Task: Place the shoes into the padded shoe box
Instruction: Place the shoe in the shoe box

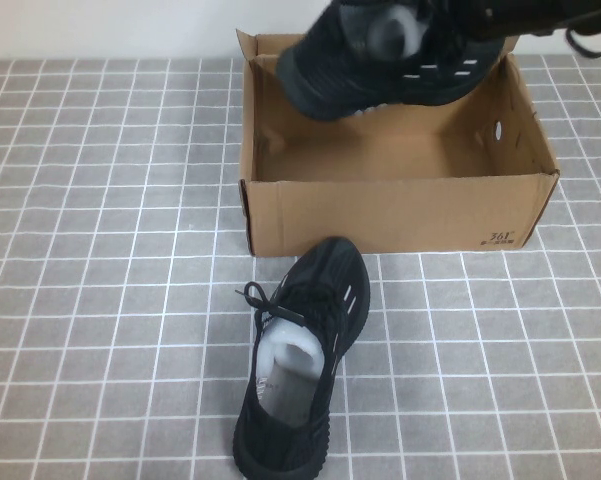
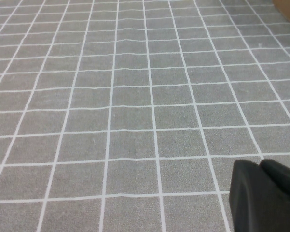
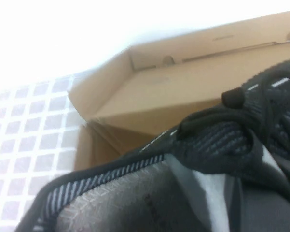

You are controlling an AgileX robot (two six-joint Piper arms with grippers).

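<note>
My right gripper (image 1: 438, 18) is shut on one black sneaker (image 1: 380, 65) and holds it in the air over the far side of the open brown cardboard box (image 1: 390, 215), toe pointing to the right. In the right wrist view the held sneaker (image 3: 222, 135) fills the foreground, with the box (image 3: 183, 92) behind it and my gripper (image 3: 260, 193) inside the shoe's opening. The second black sneaker (image 1: 300, 360) lies on the mat just in front of the box, toe toward it. My left gripper (image 2: 259, 164) is shut and empty over bare mat, and does not show in the high view.
The grey mat with a white grid (image 1: 100, 300) covers the table. The box's short flaps stand up at its corners, and there is a round hole in its right end (image 1: 498, 128). A corner of the box shows in the left wrist view (image 2: 289, 9).
</note>
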